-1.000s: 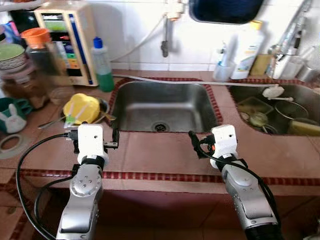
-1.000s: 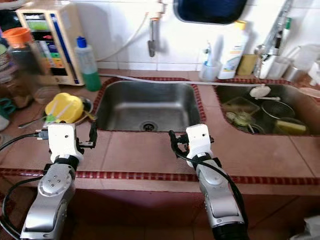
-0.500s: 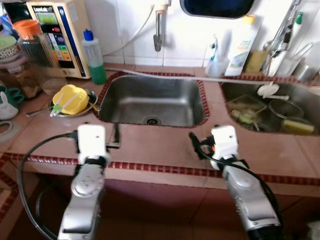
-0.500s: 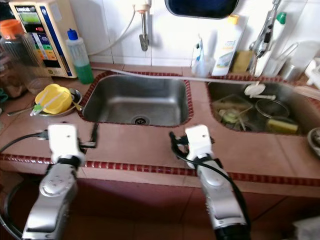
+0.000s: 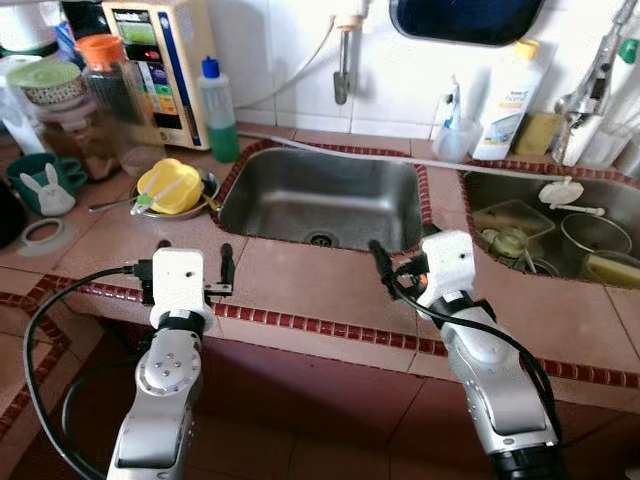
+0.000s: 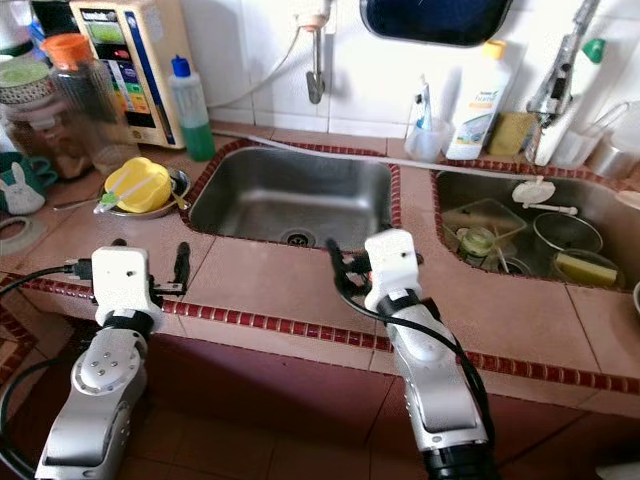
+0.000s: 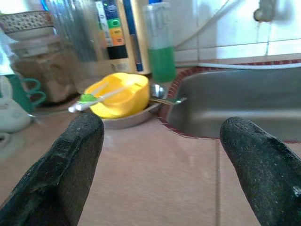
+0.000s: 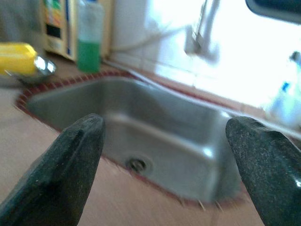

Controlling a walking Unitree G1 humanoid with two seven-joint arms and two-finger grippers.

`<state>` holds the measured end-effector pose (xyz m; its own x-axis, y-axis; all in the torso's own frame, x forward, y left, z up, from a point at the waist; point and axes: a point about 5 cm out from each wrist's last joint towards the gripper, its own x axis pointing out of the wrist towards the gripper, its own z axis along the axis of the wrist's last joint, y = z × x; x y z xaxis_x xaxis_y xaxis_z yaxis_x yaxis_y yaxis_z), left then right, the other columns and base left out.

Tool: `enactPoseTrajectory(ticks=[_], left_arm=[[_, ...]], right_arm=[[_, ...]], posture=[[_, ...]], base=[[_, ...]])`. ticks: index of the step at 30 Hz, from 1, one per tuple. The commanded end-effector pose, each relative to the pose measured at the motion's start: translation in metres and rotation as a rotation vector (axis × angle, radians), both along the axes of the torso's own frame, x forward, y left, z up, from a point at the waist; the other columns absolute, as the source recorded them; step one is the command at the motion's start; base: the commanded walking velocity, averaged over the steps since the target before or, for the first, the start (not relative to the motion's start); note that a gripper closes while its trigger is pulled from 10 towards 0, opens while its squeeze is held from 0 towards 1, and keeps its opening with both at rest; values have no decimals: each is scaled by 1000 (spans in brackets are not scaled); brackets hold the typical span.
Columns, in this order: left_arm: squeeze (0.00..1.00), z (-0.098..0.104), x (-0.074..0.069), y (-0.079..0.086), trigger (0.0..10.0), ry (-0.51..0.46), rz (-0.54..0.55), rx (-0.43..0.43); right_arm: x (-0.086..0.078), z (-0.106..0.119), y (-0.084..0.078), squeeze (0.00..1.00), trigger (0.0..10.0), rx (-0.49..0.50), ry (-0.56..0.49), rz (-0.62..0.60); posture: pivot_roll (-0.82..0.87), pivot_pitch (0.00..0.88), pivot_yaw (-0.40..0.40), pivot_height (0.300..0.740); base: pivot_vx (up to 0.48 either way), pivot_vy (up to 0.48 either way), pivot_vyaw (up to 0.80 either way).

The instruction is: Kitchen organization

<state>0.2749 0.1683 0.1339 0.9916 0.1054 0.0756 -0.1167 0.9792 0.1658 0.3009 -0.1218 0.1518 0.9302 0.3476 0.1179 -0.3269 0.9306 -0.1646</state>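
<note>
Left wrist view: left pincer [image 7: 160, 155] wide open, empty, above countertop [image 7: 155, 188].

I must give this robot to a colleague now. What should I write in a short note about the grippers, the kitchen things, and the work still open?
Left gripper: open, empty, over the counter's front edge.
Right gripper: open, empty, in front of the left sink.
Yellow bowl sits in a metal dish left of that sink; green soap bottle stands behind it.
Right sink holds dishes.
Nothing picked up yet; all organizing is left.
</note>
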Motion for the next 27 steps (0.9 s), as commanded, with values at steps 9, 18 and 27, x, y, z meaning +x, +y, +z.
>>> enactPoseTrajectory(ticks=[9, 18, 27], left_arm=[[0, 34, -2, 2, 10000, -173, 26, 99], [0, 28, 3, -2, 10000, -124, 5, 27], [0, -10, -5, -3, 10000, 53, -57, -61]], right_arm=[[0, 35, 14, 0, 10000, 86, -77, 61], [4, 25, 13, 0, 10000, 49, -11, 50], [2, 6, 6, 0, 10000, 16, 66, 0]], posture=[[66, 0, -2, 740], [66, 0, -6, 740], [63, 0, -7, 740]], base=[[0, 0, 0], [0, 0, 0], [0, 0, -58]])
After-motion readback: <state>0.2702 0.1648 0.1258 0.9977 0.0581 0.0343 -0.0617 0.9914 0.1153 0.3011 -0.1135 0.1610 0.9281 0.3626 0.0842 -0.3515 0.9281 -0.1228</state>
